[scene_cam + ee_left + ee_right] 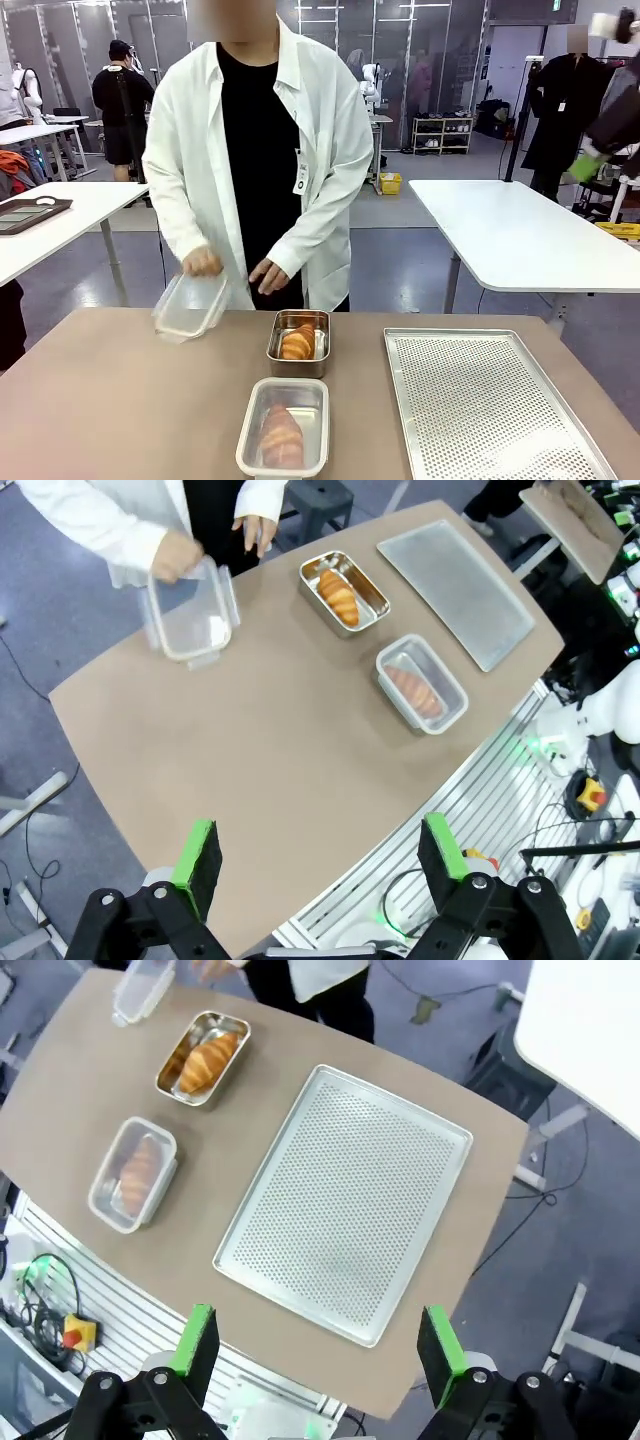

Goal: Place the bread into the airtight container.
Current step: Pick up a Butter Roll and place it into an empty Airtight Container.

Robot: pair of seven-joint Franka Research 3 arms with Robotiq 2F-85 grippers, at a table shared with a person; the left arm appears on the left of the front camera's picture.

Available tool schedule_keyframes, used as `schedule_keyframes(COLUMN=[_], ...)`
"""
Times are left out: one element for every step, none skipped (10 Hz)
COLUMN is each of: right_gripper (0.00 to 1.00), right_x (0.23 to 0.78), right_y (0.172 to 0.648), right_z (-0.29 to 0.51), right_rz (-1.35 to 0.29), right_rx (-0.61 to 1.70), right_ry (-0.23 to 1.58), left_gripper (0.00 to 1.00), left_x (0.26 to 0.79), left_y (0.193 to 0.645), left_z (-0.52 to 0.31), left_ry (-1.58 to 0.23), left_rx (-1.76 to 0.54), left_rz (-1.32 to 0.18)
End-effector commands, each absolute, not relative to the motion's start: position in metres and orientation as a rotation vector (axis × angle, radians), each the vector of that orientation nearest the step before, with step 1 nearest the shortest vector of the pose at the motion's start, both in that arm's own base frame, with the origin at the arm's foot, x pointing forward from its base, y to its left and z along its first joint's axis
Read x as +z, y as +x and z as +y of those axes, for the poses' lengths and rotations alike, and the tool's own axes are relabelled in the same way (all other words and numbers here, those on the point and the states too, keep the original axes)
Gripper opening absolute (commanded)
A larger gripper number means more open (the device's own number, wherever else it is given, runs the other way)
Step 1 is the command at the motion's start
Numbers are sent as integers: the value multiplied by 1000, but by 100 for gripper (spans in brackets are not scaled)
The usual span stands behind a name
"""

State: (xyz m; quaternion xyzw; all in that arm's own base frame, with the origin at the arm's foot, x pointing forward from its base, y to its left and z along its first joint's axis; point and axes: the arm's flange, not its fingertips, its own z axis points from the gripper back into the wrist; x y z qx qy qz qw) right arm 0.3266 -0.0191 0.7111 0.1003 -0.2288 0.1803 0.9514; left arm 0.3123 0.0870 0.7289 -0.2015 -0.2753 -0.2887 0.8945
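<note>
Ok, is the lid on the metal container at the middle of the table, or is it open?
Open. The metal container has no lid; its croissant lies uncovered. The nearer plastic container is lidded.

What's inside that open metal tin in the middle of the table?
A golden croissant lies in the metal tin, with something pale beside it that I cannot identify. The tin's floor under the croissant is covered.

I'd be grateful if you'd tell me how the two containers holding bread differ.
The metal tin is shiny steel and open on top, its croissant bare; the plastic container is translucent with a clear lid on, its bread seen hazily. The metal tin sits nearer the person, the plastic container nearer the robot. Both are rectangular and hold one pastry.
</note>
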Motion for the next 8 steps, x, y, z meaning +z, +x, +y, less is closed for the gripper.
schedule_keyframes(right_gripper=[100,100,100,100,100,100,100,100], right_x=[691,684,708,708,708,708,708,708], right_y=[318,327,317,317,317,317,317,317], right_z=[-25,-23,-26,-26,-26,-26,-26,-26], right_rz=[-454,-450,-468,-468,-468,-468,-468,-468], right_rx=[329,302,350,350,350,350,350,350], right_ry=[170,198,194,194,194,194,194,194], left_gripper=[100,100,100,100,100,100,100,100], left_x=[729,729,729,729,729,729,729,729], left_y=[311,311,311,311,311,311,311,311], left_z=[87,87,87,87,87,87,87,87], left_ry=[-425,-425,-425,-425,-425,-425,-425,-425], left_rx=[-621,-621,-621,-621,-621,-621,-621,-621], left_rz=[-574,-574,-574,-574,-574,-574,-574,-574])
